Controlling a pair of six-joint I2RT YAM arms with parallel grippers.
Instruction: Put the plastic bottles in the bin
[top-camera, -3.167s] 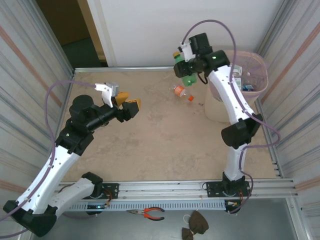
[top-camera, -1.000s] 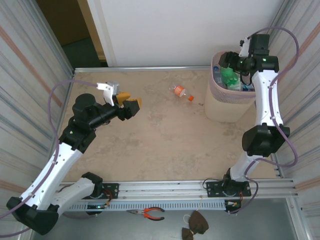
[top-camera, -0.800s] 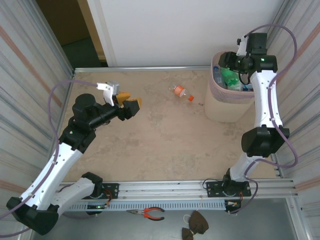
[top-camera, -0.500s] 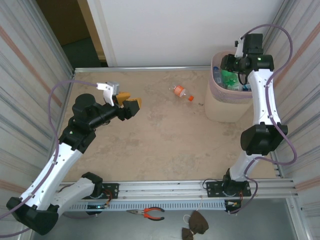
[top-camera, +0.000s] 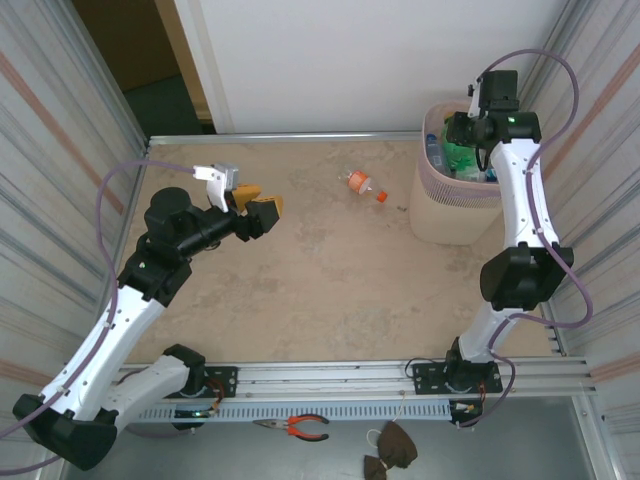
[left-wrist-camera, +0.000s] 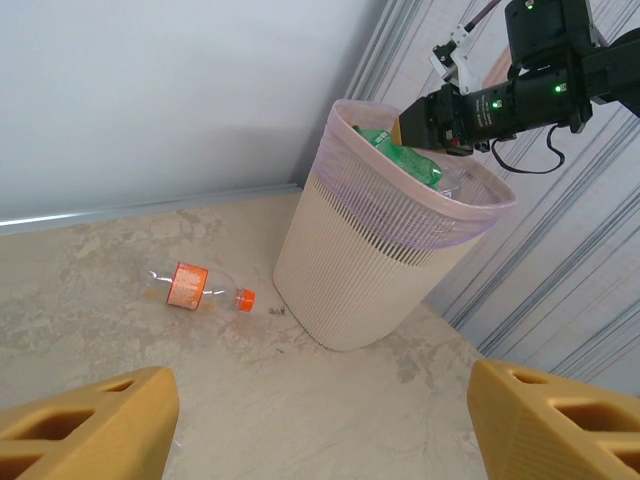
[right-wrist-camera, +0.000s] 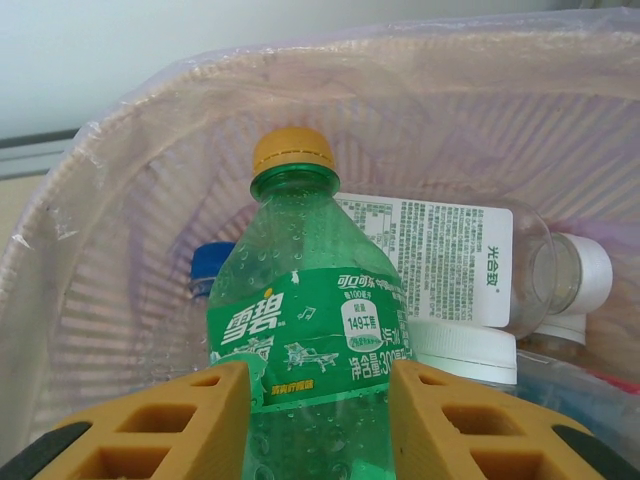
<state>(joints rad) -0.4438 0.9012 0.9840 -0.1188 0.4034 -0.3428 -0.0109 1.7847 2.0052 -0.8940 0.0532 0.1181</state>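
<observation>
From where I stood, the left gripper (top-camera: 258, 200) hung above the table (top-camera: 300, 290) at about nine o'clock, its yellow fingers (left-wrist-camera: 90, 430) spread wide with nothing between them. Toward twelve o'clock an orange-labelled bottle (top-camera: 364, 185) lay on its side on the bare tabletop, its orange cap aimed at four o'clock, near the bin (top-camera: 440, 210) but apart from it. The bin, a pale ribbed wastebasket with a thin plastic liner over its rim, stood in the two o'clock corner. The right gripper (right-wrist-camera: 320, 368) was poised over the bin's mouth, its jaws drawn narrow. A green bottle (right-wrist-camera: 310, 320) with a yellow cap sat just past them inside the bin, cap pointing to twelve o'clock in the wrist camera. The fingers covered both sides of its lower body, and I could not tell whether they pinched it or merely stood in front of it. Beside it lay a clear white-capped bottle (right-wrist-camera: 440, 260), and a blue cap (right-wrist-camera: 212, 262) showed at its nine o'clock.
</observation>
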